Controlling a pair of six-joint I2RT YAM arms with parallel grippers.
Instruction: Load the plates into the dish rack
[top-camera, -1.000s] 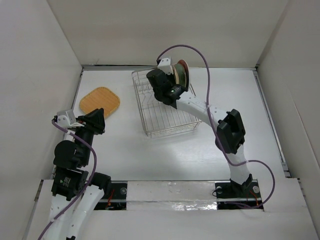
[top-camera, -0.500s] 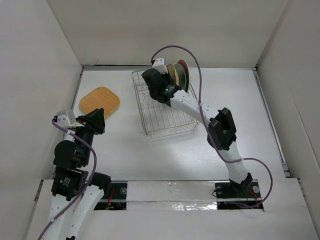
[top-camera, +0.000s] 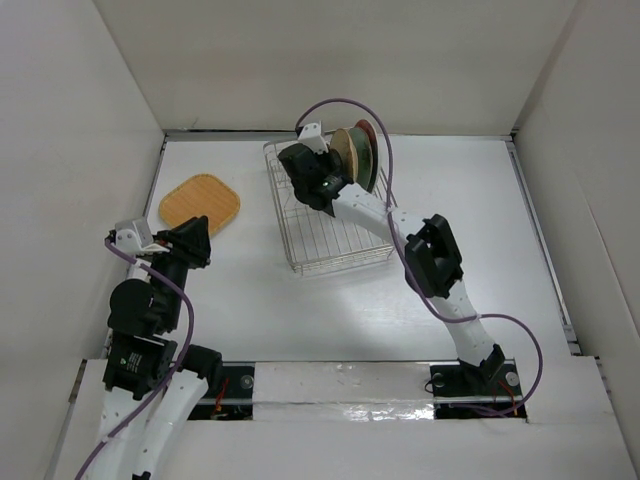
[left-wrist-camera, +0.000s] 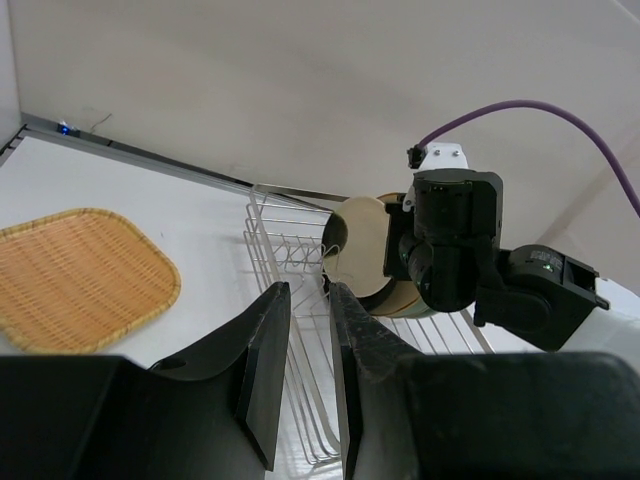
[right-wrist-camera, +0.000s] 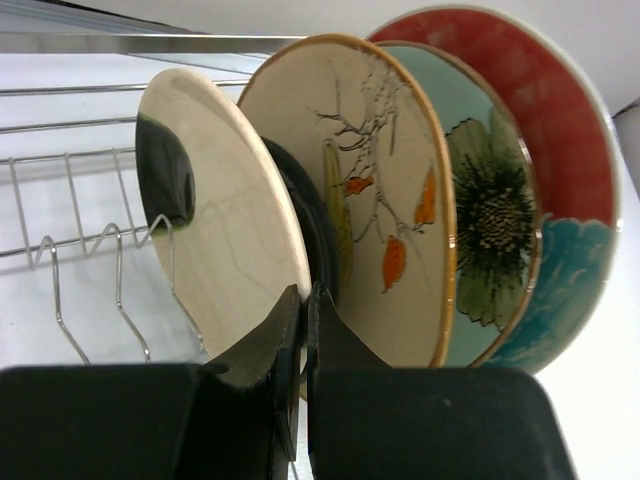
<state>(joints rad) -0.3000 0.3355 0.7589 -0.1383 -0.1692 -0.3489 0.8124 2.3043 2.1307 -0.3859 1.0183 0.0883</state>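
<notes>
High rear overview; two low wrist views; dish rack (top-camera: 318, 235) in all three.

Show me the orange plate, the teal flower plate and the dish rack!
orange plate (top-camera: 199, 203), top view, its middle.
teal flower plate (right-wrist-camera: 492, 212), right wrist view, the green flower.
dish rack (top-camera: 320, 245), top view, bare wire floor.

Lighting bright, even, diffuse, bounced off white walls (top-camera: 330, 60). Shadows on the table (top-camera: 250, 300) faint and soft. Glare on the shiny strip (top-camera: 340, 410) at the near edge. Right wrist view: fingers (right-wrist-camera: 262, 365) dark, blurred; plates (right-wrist-camera: 350, 200) sharp.
</notes>
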